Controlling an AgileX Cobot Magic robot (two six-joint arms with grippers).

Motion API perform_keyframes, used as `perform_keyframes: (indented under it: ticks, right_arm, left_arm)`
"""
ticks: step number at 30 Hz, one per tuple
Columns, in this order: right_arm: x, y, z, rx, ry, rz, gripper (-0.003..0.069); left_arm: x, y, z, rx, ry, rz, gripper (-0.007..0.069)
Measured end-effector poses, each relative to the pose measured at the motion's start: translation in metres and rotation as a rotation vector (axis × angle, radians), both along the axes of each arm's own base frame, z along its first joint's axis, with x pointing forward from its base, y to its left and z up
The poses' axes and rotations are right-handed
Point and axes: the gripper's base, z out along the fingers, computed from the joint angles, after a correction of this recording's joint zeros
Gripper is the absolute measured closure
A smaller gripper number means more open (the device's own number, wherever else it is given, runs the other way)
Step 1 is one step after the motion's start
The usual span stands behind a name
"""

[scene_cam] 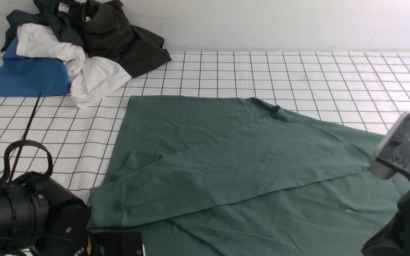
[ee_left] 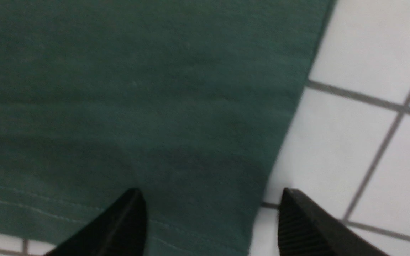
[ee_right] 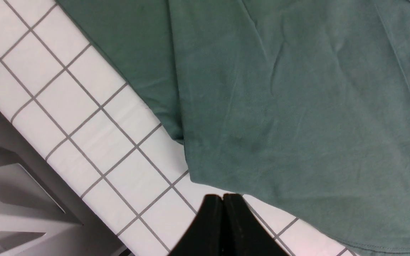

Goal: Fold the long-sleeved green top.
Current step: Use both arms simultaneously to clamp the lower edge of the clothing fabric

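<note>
The green long-sleeved top (scene_cam: 247,167) lies spread flat on the checked table cover (scene_cam: 297,74). One sleeve is folded slantwise across the body, its cuff (scene_cam: 107,206) at the near left. A small round white logo (scene_cam: 349,211) shows near the right. In the left wrist view my left gripper (ee_left: 212,201) is open just above a stitched corner of the top (ee_left: 137,106); one fingertip (ee_left: 130,213) is over the cloth, the other (ee_left: 297,220) over the table cover. My right gripper (ee_right: 222,199) is shut on nothing, over the table cover beside the top's edge (ee_right: 279,124).
A heap of other clothes sits at the back left: blue (scene_cam: 23,76), white (scene_cam: 84,74), dark teal-black (scene_cam: 55,14) and dark brown-olive (scene_cam: 119,39). The table's edge and a white frame (ee_right: 23,199) lie close to the right gripper. My right arm's wrist (scene_cam: 404,142) hangs over the top's right side.
</note>
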Motion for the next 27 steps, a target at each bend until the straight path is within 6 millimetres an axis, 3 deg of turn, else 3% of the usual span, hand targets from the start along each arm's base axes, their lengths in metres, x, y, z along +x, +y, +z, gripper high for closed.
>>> perform_keyframes:
  ticks: [9,13,17,19,20,27]
  right_arm:
    - [0.0,0.0,0.0,0.001,-0.002,0.0,0.0673]
    - [0.0,0.0,0.0,0.001,-0.002,0.0,0.0673]
    - [0.0,0.0,0.0,-0.005,-0.006,0.0,0.0673]
    - [0.001,-0.001,0.0,-0.01,-0.011,0.007,0.0673]
    - [0.001,-0.001,0.0,-0.013,-0.014,0.013,0.0673]
    - [0.002,-0.002,0.0,-0.045,-0.043,0.065,0.0673]
  left_arm:
    - [0.007,-0.004,-0.006,-0.009,-0.014,-0.004,0.0167]
    - [0.008,-0.005,-0.006,-0.001,0.001,-0.002,0.0204]
    - [0.007,-0.005,-0.003,-0.005,0.006,0.005,0.0391]
    - [0.006,-0.005,0.0,0.003,0.018,0.008,0.0538]
    - [0.006,-0.004,0.003,0.01,0.021,0.007,0.0576]
    - [0.012,-0.006,0.039,0.012,-0.008,0.056,0.062]
